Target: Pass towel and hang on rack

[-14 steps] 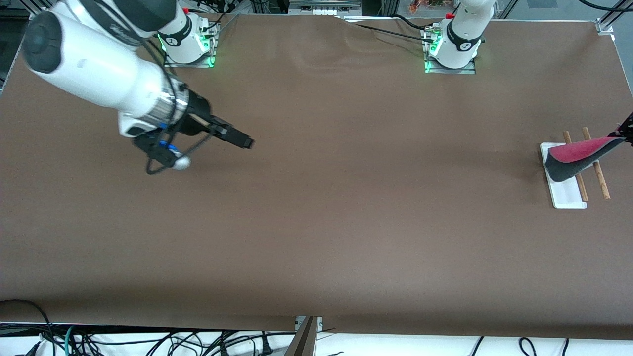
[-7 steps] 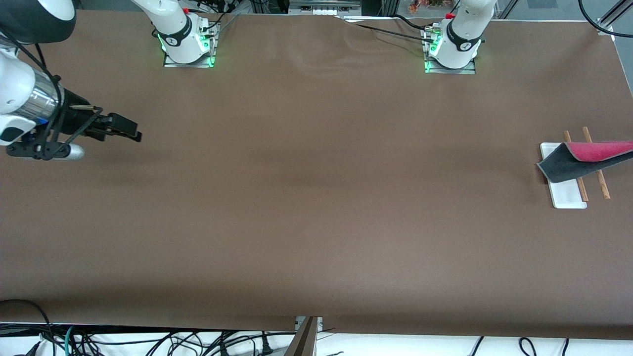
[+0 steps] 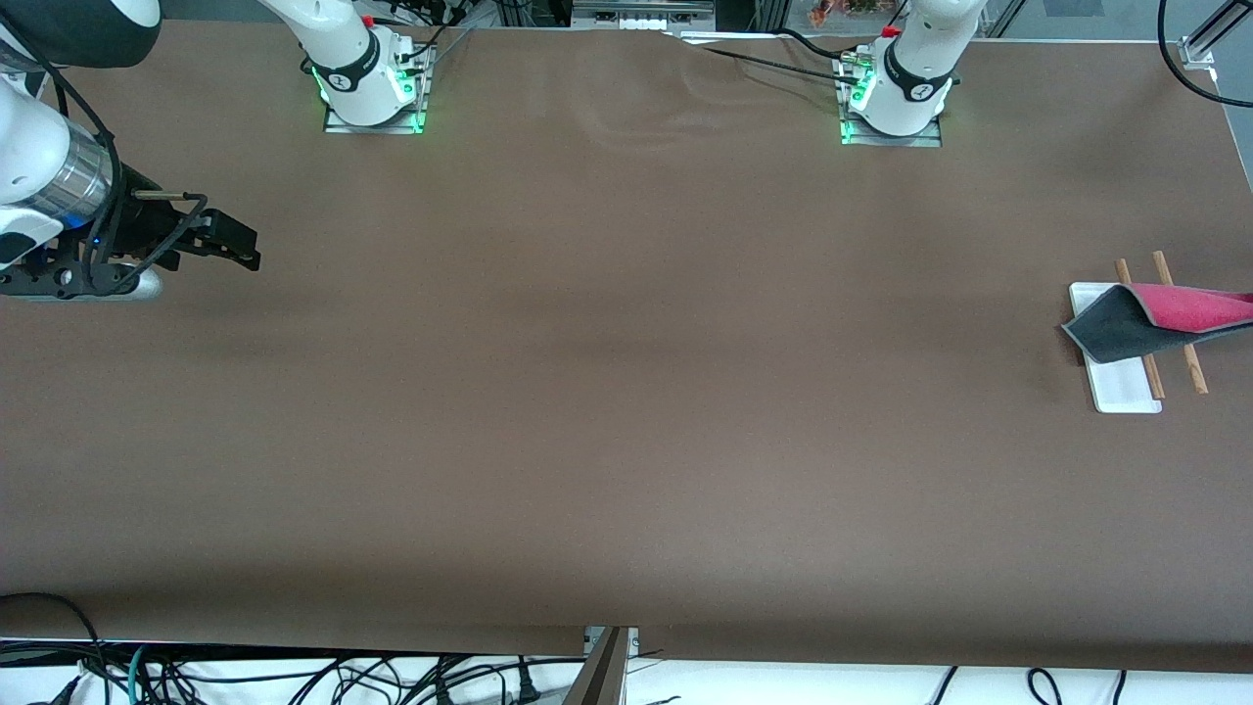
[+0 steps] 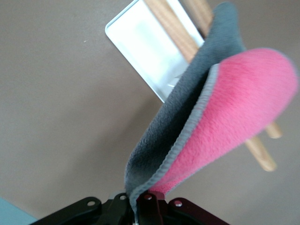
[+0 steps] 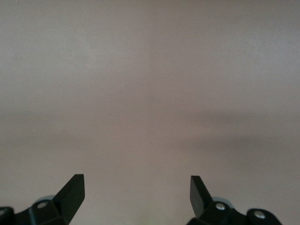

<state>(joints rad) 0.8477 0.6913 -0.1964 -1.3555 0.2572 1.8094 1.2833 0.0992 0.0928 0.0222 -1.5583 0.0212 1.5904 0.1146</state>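
The towel (image 3: 1145,318), dark grey on one side and pink-red on the other, lies draped across the rack's two brown rods (image 3: 1192,364) and over its white base (image 3: 1124,387) at the left arm's end of the table. In the left wrist view the left gripper (image 4: 138,206) is shut on the towel's (image 4: 211,103) stitched edge, over the rack (image 4: 145,44); this gripper is out of the front view. The right gripper (image 3: 240,247) is open and empty over bare table at the right arm's end; its fingers (image 5: 71,192) stand wide apart.
The brown table (image 3: 626,392) is bare between the two arms. The arm bases (image 3: 370,88) stand along its farther edge. Cables hang under its nearer edge (image 3: 294,676).
The right arm has swung away from the table's middle toward its own end. The towel has moved farther over the rods and sunk lower, and the left gripper has left the front view.
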